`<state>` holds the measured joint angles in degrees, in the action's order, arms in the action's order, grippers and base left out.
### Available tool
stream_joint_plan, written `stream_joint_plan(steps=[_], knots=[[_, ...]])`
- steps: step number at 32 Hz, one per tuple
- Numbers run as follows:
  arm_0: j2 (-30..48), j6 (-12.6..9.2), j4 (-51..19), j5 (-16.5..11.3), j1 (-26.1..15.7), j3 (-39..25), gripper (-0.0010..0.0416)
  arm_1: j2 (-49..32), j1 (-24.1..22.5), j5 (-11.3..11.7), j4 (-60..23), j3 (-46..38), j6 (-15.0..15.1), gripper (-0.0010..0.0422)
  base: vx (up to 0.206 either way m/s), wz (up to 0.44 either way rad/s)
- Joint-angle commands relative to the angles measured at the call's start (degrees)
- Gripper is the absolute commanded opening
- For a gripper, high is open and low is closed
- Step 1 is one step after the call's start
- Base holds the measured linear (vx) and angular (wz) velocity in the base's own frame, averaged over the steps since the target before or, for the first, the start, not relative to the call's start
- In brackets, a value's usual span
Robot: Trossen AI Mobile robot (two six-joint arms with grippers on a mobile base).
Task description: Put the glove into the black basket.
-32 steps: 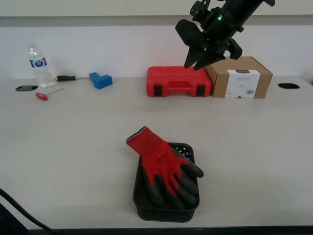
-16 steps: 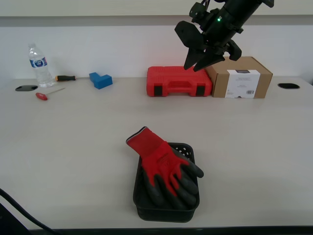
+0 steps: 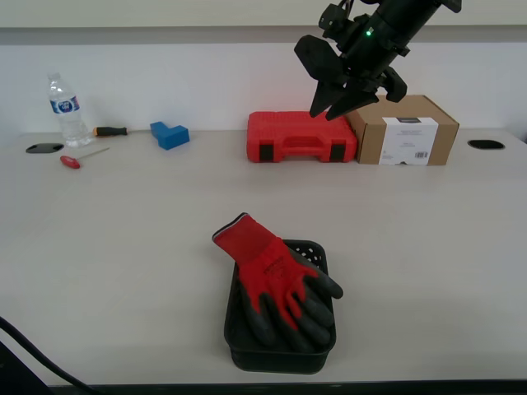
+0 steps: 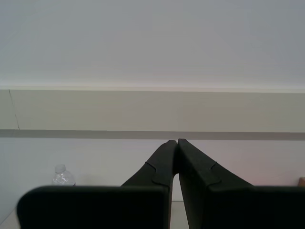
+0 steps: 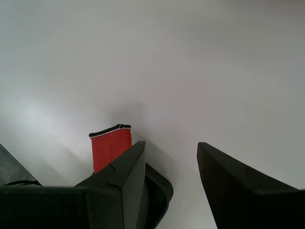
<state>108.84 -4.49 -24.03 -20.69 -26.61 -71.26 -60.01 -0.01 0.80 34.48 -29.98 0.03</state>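
Open room: bare tabletop (image 3: 123, 239) on every side of the black basket (image 3: 280, 350), which sits near the front edge.
Back edge: water bottle (image 3: 64, 111), screwdrivers, blue block (image 3: 170, 134), red tool case (image 3: 301, 137) and cardboard box (image 3: 407, 130) along the wall.
Basket contents: the glove (image 3: 276, 280) lies across the basket, cuff hanging over the rim onto the tabletop, dark fingers inside.
My first tool (image 5: 167, 160): jaws partly open, holding nothing, raised above the tool case.
My second tool (image 4: 177, 143): jaws pressed together, empty, facing the wall.
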Motion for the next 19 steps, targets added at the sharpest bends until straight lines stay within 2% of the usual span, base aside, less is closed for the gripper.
stream_joint_plan(steps=[1, 19], knots=[[0.04, 0.17, 0.02, -0.02, 0.0, -0.02, 0.015, -0.02, 0.02, 0.0, 0.31, -0.02, 0.0, 0.0, 0.0, 0.0], [0.04, 0.17, 0.02, -0.02, 0.0, -0.02, 0.0149, -0.02, 0.02, 0.02, 0.31, -0.02, 0.0, 0.0, 0.0, 0.0]])
